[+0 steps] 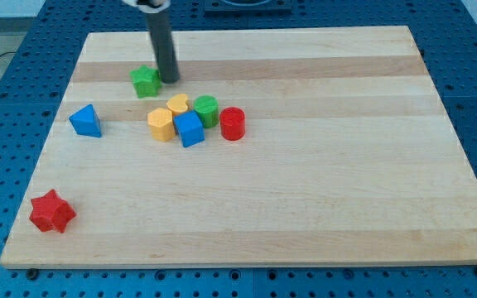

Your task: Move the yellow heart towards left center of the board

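The yellow heart [178, 104] lies in a tight cluster just left of the board's middle, toward the view's top. Touching it are a yellow hexagon [161, 124] at its lower left, a blue cube [190, 129] below it and a green cylinder [206, 110] at its right. A red cylinder [233, 123] stands at the cluster's right end. My tip [170, 80] rests on the board above the heart, right beside a green star [146, 81] on that star's right.
A blue triangle [85, 121] lies at the view's left. A red star [52, 211] lies near the bottom-left corner. The wooden board [321, 190] sits on a blue perforated table.
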Tool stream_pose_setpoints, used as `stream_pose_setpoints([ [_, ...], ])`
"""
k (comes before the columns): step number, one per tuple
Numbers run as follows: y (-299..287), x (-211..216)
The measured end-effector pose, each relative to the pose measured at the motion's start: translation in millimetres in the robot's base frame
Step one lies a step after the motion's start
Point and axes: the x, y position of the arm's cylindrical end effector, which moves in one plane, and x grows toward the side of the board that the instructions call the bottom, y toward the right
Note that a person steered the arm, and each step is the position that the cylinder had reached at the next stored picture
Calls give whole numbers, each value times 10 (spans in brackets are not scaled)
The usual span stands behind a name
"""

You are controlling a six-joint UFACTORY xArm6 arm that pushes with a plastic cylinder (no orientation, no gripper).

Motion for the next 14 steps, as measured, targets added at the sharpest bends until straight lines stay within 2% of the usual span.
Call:
stream_pose_setpoints([
  [1, -752, 148],
  [2, -868, 135],
  [3, -108, -126],
  [4, 1139, -22],
  [5, 1916, 580],
  [6, 1793, 1000],
  [8, 840, 1015],
  [10, 577, 729],
  [11, 242, 675],
  [14, -198, 487],
])
